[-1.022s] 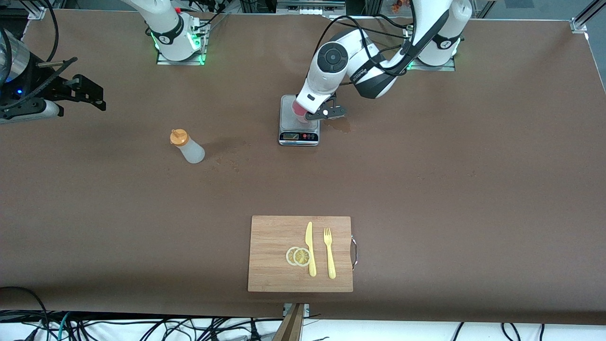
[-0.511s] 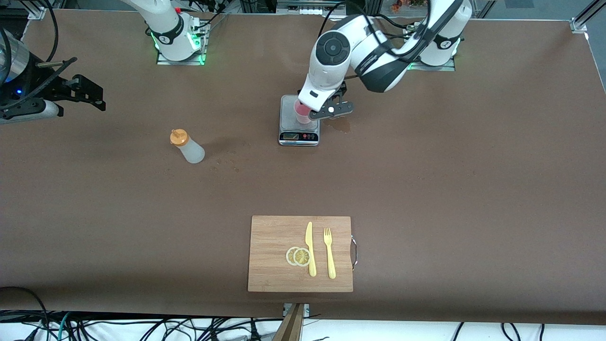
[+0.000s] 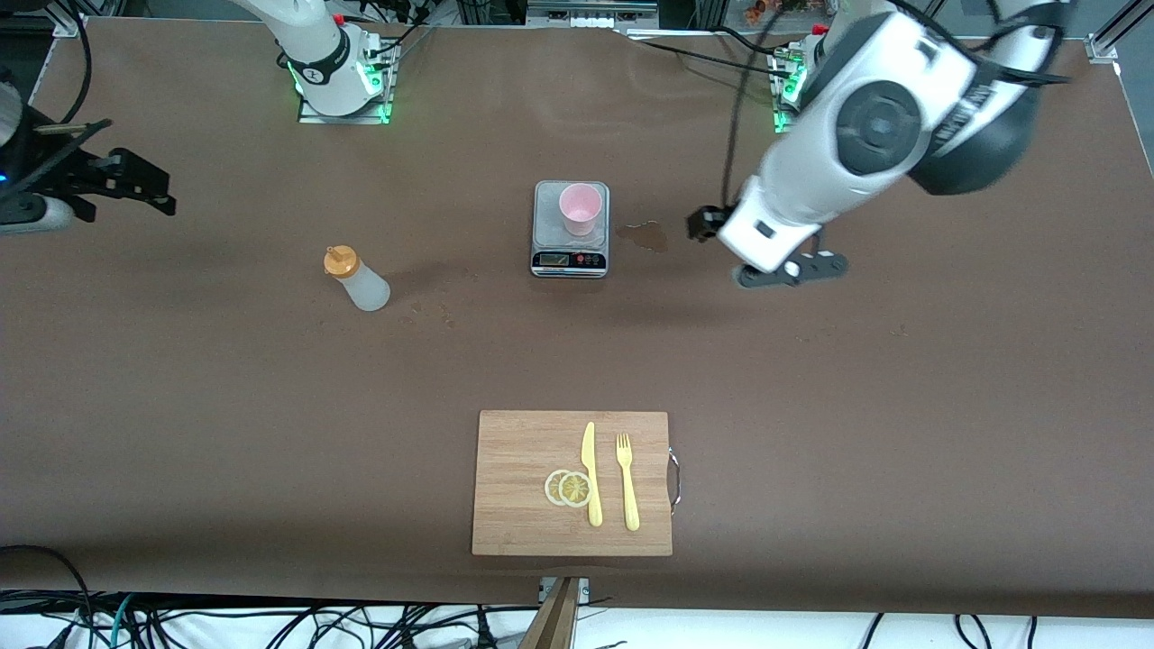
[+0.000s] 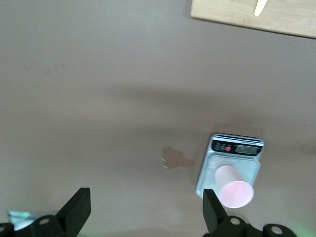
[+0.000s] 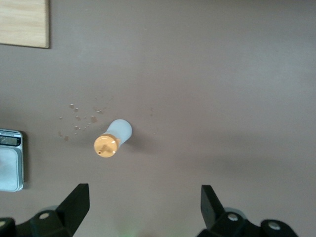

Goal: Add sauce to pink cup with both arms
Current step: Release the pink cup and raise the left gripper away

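While the pink cup [image 3: 580,208] stands upright on the grey scale [image 3: 570,229], empty as far as I can see, the sauce bottle [image 3: 356,279] stands by itself on the desk [image 3: 902,406], well apart from the scale toward the right arm's end and a little nearer the front camera. The left tool [image 3: 789,270] hangs over bare desk toward the left arm's end, clear of the scale, its fingers [image 4: 74,213] spread wide and holding nothing. The right tool [image 3: 135,180] is up over the desk's edge at its own end, likewise wide open and empty; its wrist camera looks down on the orange cap [image 5: 106,146].

To my eye the step in hand is the left arm moving away from the scale. If the right arm is to fetch the bottle, it should come straight down, centre the body between the fingers, and close below the cap, gently, since soft plastic will squirt if pinched hard. There is a small brownish stain [image 3: 647,236] beside the scale and droplets [image 5: 79,118] near the bottle, so a careless squeeze looks like the real risk.
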Tool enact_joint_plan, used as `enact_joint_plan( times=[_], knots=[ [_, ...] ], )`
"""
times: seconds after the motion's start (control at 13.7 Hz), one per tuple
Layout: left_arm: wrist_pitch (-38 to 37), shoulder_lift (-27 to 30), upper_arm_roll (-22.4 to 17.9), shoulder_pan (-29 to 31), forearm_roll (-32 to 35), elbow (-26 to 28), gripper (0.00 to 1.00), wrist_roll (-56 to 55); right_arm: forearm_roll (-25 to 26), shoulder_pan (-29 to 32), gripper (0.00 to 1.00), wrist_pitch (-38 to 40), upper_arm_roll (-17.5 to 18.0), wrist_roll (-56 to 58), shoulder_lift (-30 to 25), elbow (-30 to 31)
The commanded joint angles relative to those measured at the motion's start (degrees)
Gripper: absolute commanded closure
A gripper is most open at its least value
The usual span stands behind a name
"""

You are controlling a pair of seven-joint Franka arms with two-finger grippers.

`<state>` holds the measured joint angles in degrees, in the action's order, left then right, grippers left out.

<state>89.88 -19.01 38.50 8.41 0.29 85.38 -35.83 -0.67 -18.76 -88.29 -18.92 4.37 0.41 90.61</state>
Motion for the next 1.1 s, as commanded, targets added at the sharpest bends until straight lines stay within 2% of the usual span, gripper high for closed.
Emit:
enact_joint_plan(
  times=[0.0,0.15,0.22,0.37,0.51,0.73,1.02],
  knots=[
    [-0.9,6.1,-7.4,-0.5,-0.3,2.6,0.00,14.6,-0.1,0.2,0.00,0.7,-0.1,0.8,-0.4,-1.5],
    [0.8,11.5,-18.3,-5.3,-0.3,7.1,0.00,27.2,-0.2,0.0,0.00,2.0,0.0,3.5,0.1,-2.8],
    [3.5,14.3,-22.9,-7.4,-0.4,10.4,0.00,31.9,-0.2,-0.6,0.00,5.4,0.1,9.1,1.2,-3.0],
    [10.1,19.4,-29.2,-9.5,-0.4,17.3,0.00,32.8,-3.1,-0.7,0.00,7.4,0.4,19.4,1.5,-2.6],
    [9.1,19.5,-30.2,-9.2,-0.4,17.5,0.00,32.8,-5.8,-0.6,0.00,7.4,0.2,33.1,1.7,-1.7],
    [5.7,19.3,-30.0,-9.0,-0.5,16.0,0.00,33.5,-13.4,1.2,0.00,6.8,-0.3,48.7,3.3,0.9],
    [5.7,18.8,-30.0,-9.3,-0.6,14.6,0.00,33.2,-24.3,7.7,0.00,4.9,-0.3,72.2,8.6,5.2]
  ],
)
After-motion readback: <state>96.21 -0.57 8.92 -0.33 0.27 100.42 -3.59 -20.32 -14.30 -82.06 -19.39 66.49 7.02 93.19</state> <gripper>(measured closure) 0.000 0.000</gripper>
